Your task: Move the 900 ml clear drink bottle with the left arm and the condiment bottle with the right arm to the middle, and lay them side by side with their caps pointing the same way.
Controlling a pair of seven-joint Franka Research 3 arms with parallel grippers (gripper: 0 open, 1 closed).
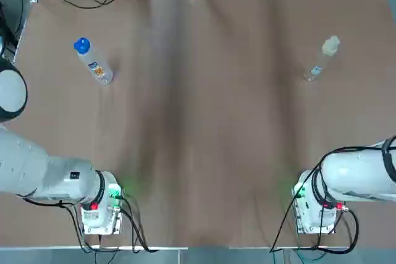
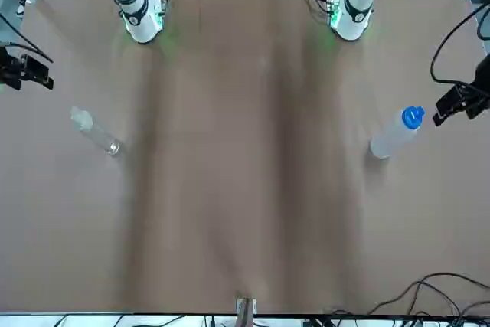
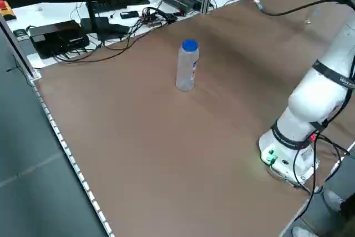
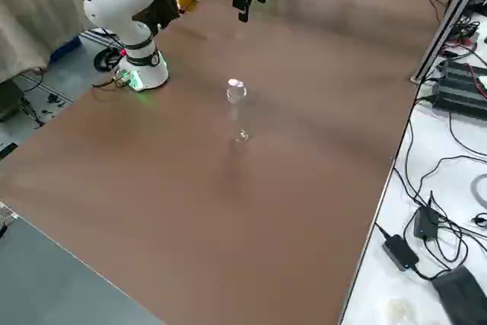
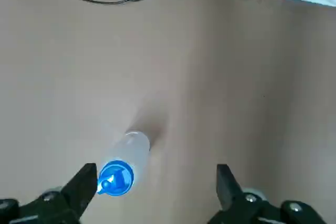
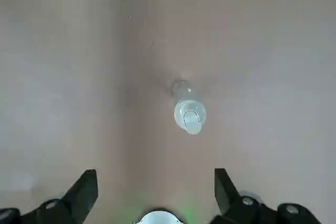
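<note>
The blue-capped drink bottle (image 1: 93, 63) stands upright at the upper left of the top view, the condiment bottle (image 1: 322, 60) at the upper right, well apart on the counter (image 1: 198, 122). The left gripper (image 5: 155, 177) and right gripper (image 6: 155, 179) hang above them, spread wide, likely to straddle each bottle.

Brown table (image 1: 198, 153), black cables (image 3: 145, 15), power adapter (image 4: 398, 249)

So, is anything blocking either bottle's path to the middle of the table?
Nothing visible. The drink bottle and condiment bottle stand upright at opposite sides, with bare table between them. The left gripper and right gripper hang over their own bottles, jaws open.
</note>
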